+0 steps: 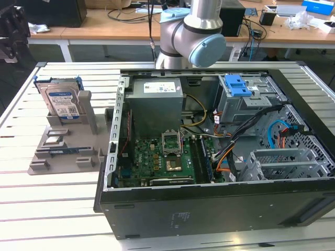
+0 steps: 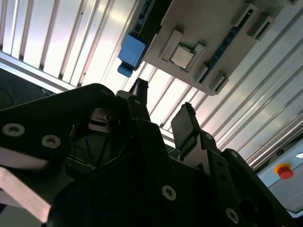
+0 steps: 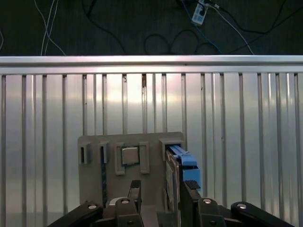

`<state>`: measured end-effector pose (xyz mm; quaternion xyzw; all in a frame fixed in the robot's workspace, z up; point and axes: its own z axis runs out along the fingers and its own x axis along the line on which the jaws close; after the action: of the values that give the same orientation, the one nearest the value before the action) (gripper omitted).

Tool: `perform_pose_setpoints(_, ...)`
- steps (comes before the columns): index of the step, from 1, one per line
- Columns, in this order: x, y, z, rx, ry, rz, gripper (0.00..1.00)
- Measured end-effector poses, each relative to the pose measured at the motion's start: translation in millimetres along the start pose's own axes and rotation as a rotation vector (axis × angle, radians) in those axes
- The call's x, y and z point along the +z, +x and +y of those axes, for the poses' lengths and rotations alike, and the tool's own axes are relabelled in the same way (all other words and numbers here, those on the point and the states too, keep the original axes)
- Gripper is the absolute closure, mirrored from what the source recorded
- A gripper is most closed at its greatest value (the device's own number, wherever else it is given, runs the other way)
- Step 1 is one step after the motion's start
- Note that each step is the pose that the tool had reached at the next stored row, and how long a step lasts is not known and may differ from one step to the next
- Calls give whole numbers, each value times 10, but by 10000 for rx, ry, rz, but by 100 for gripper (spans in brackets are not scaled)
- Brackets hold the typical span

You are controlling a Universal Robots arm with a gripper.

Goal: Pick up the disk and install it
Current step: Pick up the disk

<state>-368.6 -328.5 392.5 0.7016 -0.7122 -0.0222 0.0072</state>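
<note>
The pincer [image 3: 163,189] hangs with its 2 fingers [image 3: 191,186] spread apart, gripping nothing, clear air beneath. Below it, 1 disk [image 3: 180,163] stands on edge in 1 grey holder [image 3: 94,189]. Bare bench [image 3: 236,118] slats run beyond to the rail. 1 open computer case [image 1: 209,209] sits at the exterior view's right of the holder.

Open computer case [image 1: 209,214] lying on slatted table [image 1: 52,209]; grey fixture [image 1: 58,149] sitting just beside it, toward the exterior view's left.
</note>
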Motion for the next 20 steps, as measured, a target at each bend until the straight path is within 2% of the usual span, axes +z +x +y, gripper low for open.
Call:
perform_pose_setpoints(10,5,-176,-24,0,-1,13,52)
perform_pose_setpoints(11,7,-204,-30,0,0,13,52)
perform_pose_setpoints(12,13,-272,-51,0,-1,26,52)
perform_pose_setpoints(13,90,-348,-90,1,-2,45,52)
perform_pose_setpoints(14,208,-347,-101,2,-10,47,52)
perform_pose_setpoints(20,329,-344,-126,2,-19,47,52)
